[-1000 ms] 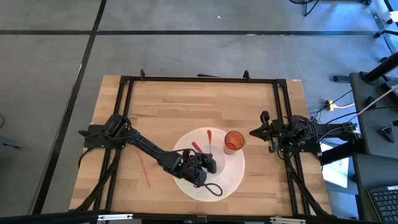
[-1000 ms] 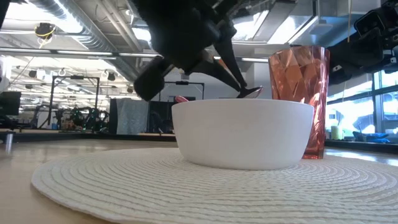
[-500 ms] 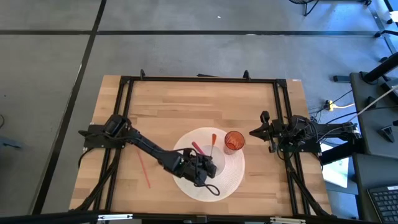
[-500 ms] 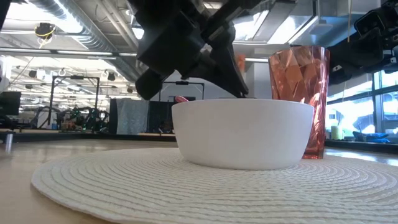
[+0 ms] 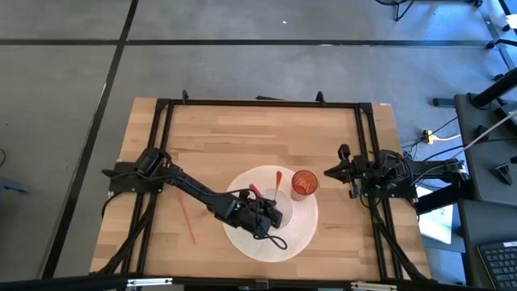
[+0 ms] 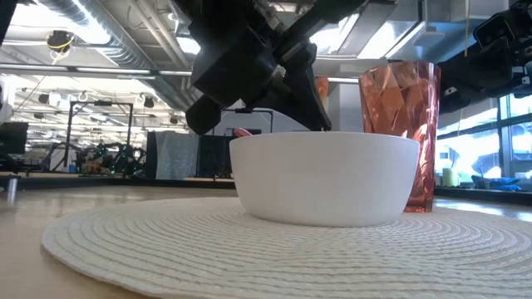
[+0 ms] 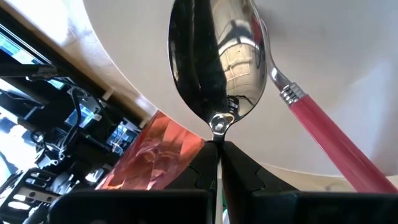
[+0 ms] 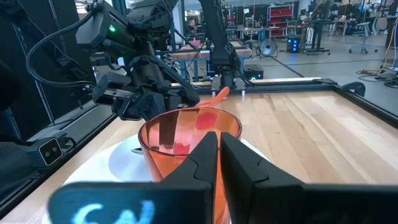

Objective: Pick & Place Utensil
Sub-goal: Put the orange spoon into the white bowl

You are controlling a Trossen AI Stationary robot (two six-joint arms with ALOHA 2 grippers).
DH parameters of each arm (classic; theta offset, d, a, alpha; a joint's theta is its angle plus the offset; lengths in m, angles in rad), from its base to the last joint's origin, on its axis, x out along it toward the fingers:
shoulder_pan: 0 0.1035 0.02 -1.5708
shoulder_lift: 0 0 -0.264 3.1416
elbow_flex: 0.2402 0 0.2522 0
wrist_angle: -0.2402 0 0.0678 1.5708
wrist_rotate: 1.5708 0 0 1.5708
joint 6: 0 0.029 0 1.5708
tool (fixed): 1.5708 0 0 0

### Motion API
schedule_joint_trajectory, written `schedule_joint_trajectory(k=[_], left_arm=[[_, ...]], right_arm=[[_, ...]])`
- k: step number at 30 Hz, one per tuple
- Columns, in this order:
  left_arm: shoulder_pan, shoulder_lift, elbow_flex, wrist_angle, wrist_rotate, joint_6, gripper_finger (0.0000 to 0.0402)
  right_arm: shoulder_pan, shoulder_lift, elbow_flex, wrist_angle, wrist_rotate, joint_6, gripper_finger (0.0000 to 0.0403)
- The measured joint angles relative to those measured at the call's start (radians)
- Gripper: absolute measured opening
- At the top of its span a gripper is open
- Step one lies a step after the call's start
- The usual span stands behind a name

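Observation:
A white bowl stands on a round woven placemat, with a red tumbler beside it. My left gripper reaches into the bowl and is shut on a spoon with a metal head and an orange handle. A pink-handled utensil leans in the bowl, its handle over the rim. My right gripper waits shut at the table's right side, behind the tumbler. My left gripper pinches the spoon at its neck, just behind the head, between the two fingertips. The fingers slant down into the bowl from the table's left. The head lies inside the bowl below the rim, and the orange handle sticks up toward the far edge.
A thin red stick lies on the wood left of the placemat. A black cable loop hangs from the left arm over the mat's near part. A black frame borders the table. Bare wood shows on the far half.
My left gripper has moved down into the bowl, still shut on the spoon. The spoon's head showed above the bowl's rim a second ago and now sits below it, out of the low view. The right arm has kept still.

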State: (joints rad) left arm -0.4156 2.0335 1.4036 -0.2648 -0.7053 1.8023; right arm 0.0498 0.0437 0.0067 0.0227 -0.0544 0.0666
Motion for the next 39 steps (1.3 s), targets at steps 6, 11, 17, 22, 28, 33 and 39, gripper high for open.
schedule_joint_trajectory(k=[6,11,17,22,28,33,39], left_arm=[[0.005,0.000,0.000,-0.001,0.025,-0.044,0.0006],[0.005,0.000,0.000,-0.001,0.028,-0.064,0.0016],[0.005,0.000,0.000,-0.044,0.037,-0.089,0.0021],[0.005,0.000,0.000,-0.052,0.035,-0.090,0.0022],[0.005,0.000,0.000,-0.050,0.028,-0.089,0.0022],[0.005,0.000,0.000,-0.050,0.027,-0.096,0.0022],[0.005,0.000,0.000,0.023,0.027,-0.056,0.0022]], right_arm=[[0.000,0.000,0.000,0.000,0.000,0.000,0.0021],[0.000,0.000,0.000,0.000,0.000,0.000,0.0021],[0.000,0.000,0.000,0.000,0.000,0.001,0.0021],[0.000,0.000,0.000,0.000,0.000,0.001,0.0021],[0.000,0.000,0.000,0.000,0.000,0.001,0.0021],[0.000,0.000,0.000,0.000,0.000,0.001,0.0021],[0.000,0.000,0.000,0.000,0.000,0.004,0.0021]])
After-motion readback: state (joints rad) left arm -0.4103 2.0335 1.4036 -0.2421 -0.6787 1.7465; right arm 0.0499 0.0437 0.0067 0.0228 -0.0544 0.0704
